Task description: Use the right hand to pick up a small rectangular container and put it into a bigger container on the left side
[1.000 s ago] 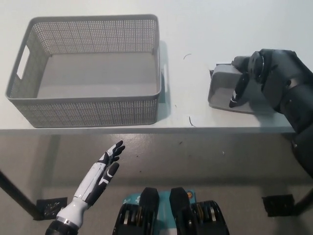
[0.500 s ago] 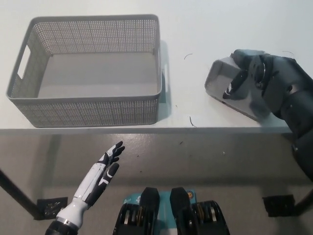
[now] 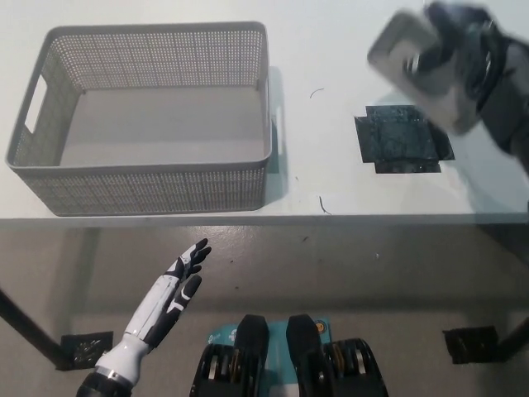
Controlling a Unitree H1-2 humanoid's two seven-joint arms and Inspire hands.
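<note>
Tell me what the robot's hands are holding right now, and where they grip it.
The black right hand holds the small grey rectangular container by its right end, lifted off the table; blur hides the exact grip. The white left hand holds nothing.

1. The big basket [image 3: 50, 178] sits on the table [image 3: 331, 50] at about ten o'clock, its inside holding nothing.
2. A taped patch [image 3: 402, 139] lies on the table at about two o'clock, well apart from the basket.
3. The small container [image 3: 413, 70] is off the table, in the right hand [image 3: 467, 50], at about one o'clock, behind the patch.
4. The left hand [image 3: 169, 298] hangs before the table edge at seven o'clock.
</note>
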